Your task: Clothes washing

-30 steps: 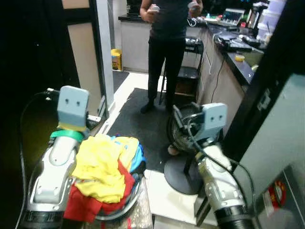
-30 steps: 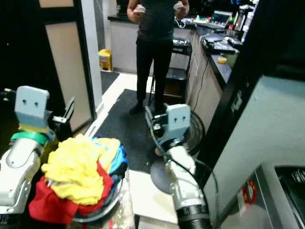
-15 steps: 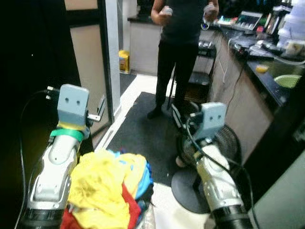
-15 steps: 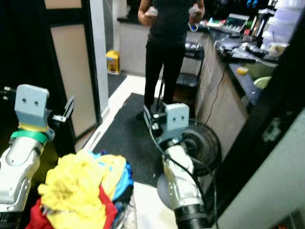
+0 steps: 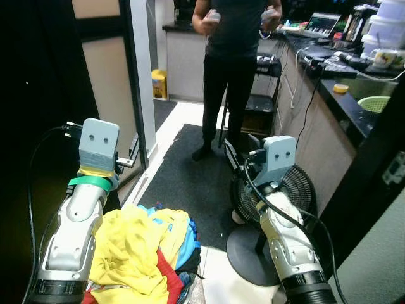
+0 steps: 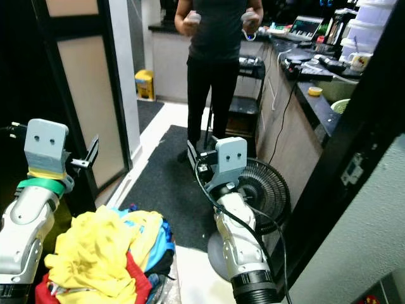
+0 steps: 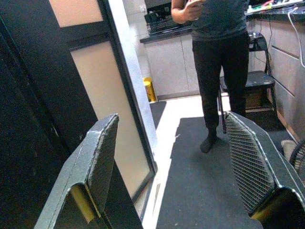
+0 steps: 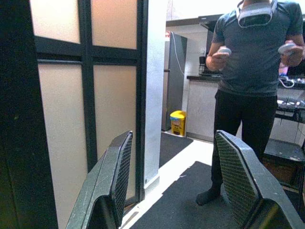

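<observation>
A heap of crumpled clothes (image 5: 142,253), soft yellow cloth on top with red and blue pieces beneath, lies low between the two silver arms, nearer the left one; it is a rounded mound with no clear long axis. Both arms are raised forward over it. The left gripper (image 7: 171,167) holds its two black, grid-textured fingers (image 7: 102,157) spread wide with nothing between them, aimed at a dark-framed sliding door (image 7: 102,100) with frosted beige panels. The right gripper (image 8: 174,181) is likewise spread wide and empty, its ribbed pads (image 8: 233,176) facing inward.

Just beyond the right arm, a round wire-caged floor fan (image 5: 297,190) on a dark disc base stands on the pale floor, close to the wooden cabinet front. A dark grey mat (image 5: 190,177) runs ahead. On it stands a person (image 5: 231,69) in a grey shirt and black trousers, a controller in each hand, blocking the passage. Behind is a yellow bin (image 5: 159,84) by the wall, and a black countertop (image 5: 329,82) cluttered with cables and containers.
</observation>
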Controlling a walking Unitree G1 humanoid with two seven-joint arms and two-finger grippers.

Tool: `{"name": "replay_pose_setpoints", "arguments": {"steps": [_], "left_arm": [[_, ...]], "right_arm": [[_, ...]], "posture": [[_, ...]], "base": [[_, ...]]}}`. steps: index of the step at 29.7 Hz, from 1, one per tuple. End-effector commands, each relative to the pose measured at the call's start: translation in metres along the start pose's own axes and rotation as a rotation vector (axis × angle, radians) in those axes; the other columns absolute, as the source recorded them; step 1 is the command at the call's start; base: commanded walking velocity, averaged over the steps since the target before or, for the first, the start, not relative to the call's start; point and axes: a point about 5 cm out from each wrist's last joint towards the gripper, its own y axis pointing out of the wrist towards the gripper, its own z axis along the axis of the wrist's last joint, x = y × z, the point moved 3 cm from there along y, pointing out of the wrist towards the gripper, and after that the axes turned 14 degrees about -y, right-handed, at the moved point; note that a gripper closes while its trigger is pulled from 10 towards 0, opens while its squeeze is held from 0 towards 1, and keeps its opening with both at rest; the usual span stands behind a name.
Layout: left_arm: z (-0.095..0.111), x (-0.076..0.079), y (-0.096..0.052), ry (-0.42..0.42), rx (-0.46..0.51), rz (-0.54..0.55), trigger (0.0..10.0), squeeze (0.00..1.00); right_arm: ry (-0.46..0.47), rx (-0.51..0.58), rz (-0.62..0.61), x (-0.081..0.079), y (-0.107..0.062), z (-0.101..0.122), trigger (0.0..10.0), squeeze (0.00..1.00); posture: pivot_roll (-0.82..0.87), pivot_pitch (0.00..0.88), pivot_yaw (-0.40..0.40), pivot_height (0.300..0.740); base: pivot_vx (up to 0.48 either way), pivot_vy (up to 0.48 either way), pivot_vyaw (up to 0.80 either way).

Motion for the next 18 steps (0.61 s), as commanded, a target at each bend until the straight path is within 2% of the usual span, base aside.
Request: {"name": "replay_pose_setpoints", "arguments": {"steps": [1,7,10,12,14,17,18], "left_arm": [[-0.014,0.002,-0.003,0.003,-0.06,-0.021,10.0,0.0],[-0.031,0.004,-0.009,0.015,-0.128,-0.041,10.0,0.0],[-0.066,0.005,-0.022,0.016,-0.271,-0.055,10.0,0.0],[-0.095,0.007,-0.035,0.046,-0.404,-0.085,10.0,0.0],[-0.116,0.012,-0.048,0.065,-0.505,-0.125,10.0,0.0],[-0.122,0.014,-0.052,0.078,-0.529,-0.141,10.0,0.0],[-0.132,0.016,-0.059,0.071,-0.589,-0.144,10.0,0.0]], "right_arm": [[-0.003,-0.016,0.005,-0.001,-0.004,-0.006,10.0,0.0],[-0.014,-0.039,0.013,-0.003,-0.008,-0.014,10.0,0.0],[-0.039,-0.119,0.03,-0.008,-0.019,-0.038,10.0,0.0],[-0.043,-0.192,0.047,-0.01,-0.027,-0.056,10.0,0.0],[-0.058,-0.243,0.067,-0.013,-0.035,-0.069,10.0,0.0],[-0.067,-0.258,0.075,-0.014,-0.038,-0.073,10.0,0.0],[-0.076,-0.277,0.086,-0.016,-0.042,-0.078,10.0,0.0]], "posture": [[0.04,0.013,0.034,0.74],[0.04,0.012,0.033,0.74],[0.04,0.015,0.031,0.74],[0.05,0.037,0.027,0.74],[0.05,0.056,0.028,0.74],[0.05,0.059,0.029,0.74],[0.05,0.074,0.032,0.74]], "base": [[0.0,0.0,0.0],[0.0,0.0,0.0],[0.0,0.0,0.0],[0.0,0.0,0.0],[0.0,0.0,0.0],[0.0,0.0,0.0],[0.0,0.0,0.0]]}}
